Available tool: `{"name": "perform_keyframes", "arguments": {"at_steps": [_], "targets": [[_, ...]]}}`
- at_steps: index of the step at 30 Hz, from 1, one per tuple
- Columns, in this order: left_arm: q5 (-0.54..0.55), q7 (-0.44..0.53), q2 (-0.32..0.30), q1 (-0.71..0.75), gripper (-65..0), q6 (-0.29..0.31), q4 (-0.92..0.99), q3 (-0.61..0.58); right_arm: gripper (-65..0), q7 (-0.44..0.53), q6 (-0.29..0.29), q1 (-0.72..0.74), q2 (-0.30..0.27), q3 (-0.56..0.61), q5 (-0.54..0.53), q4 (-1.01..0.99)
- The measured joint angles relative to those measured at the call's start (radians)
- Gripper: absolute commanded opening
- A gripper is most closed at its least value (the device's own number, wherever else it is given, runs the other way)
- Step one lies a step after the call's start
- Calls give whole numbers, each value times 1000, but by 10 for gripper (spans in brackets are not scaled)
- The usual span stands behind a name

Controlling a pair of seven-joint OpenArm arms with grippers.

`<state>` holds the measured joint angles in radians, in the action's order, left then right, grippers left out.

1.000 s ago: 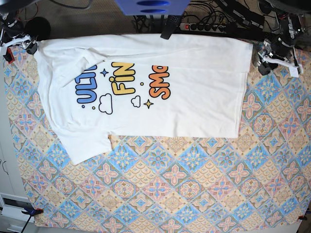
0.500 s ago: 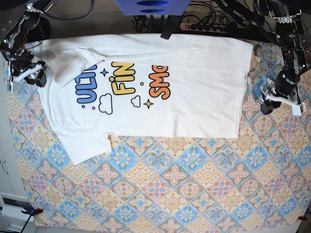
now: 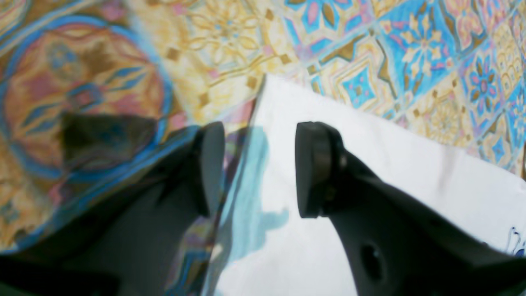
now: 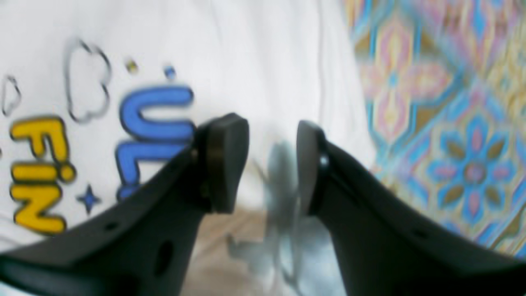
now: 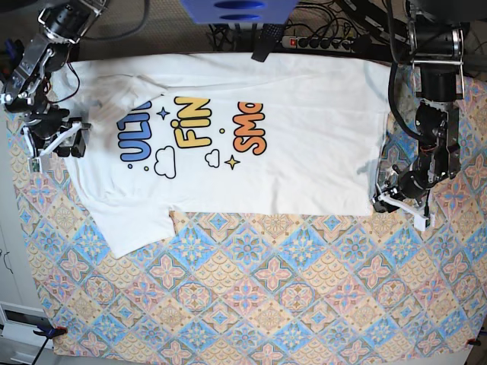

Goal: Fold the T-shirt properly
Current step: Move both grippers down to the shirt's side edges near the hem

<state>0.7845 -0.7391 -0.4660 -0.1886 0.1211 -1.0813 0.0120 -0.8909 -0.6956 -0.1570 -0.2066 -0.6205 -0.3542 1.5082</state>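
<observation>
The white T-shirt (image 5: pixel 304 137) lies flat across the far half of the table, print up, showing blue "ULT", yellow "FiN" and orange "SM" beside a fold line. One sleeve (image 5: pixel 133 224) sticks out toward the front left. My left gripper (image 5: pixel 383 199) is at the shirt's front right corner. In the left wrist view it (image 3: pixel 261 168) is open, with the shirt's side edge (image 3: pixel 250 135) running under the gap. My right gripper (image 5: pixel 76 142) is over the shirt's left edge. In the right wrist view it (image 4: pixel 271 164) stands open above white cloth (image 4: pixel 263 61) near the blue letters (image 4: pixel 154 123).
A patterned blue, orange and pink tablecloth (image 5: pixel 266 296) covers the table. A power strip (image 5: pixel 316 42), cables and a blue object (image 5: pixel 236 9) sit behind the shirt's far edge. The table's left edge (image 5: pixel 19 251) is close to the right arm.
Both arms came down from the far corners along the shirt's sides, the left to the front right corner, the right to the left edge. The right gripper's jaws have narrowed.
</observation>
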Motion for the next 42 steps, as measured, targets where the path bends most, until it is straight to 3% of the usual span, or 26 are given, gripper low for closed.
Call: {"name": "perform_keyframes", "arguments": {"at_steps": [11, 16, 23, 33, 42], "targets": [[4, 71, 80, -84, -371, 2, 193, -19, -431, -11, 0, -6, 1, -2, 21, -2], [-71, 97, 101, -102, -371, 4, 225, -18, -431, -14, 0, -11, 1, -2, 29, -2], [-108, 85, 103, -84, -374, 6, 180, -10, -431, -14, 0, -12, 1, -2, 25, -2], [-122, 66, 48, -47, -371, -4, 110, 49, -431, -14, 0, -9, 1, -2, 21, -2], [-124, 61, 97, -43, -371, 0, 110, 40, -431, -15, 0, 14, -1, -2, 18, -2]]}}
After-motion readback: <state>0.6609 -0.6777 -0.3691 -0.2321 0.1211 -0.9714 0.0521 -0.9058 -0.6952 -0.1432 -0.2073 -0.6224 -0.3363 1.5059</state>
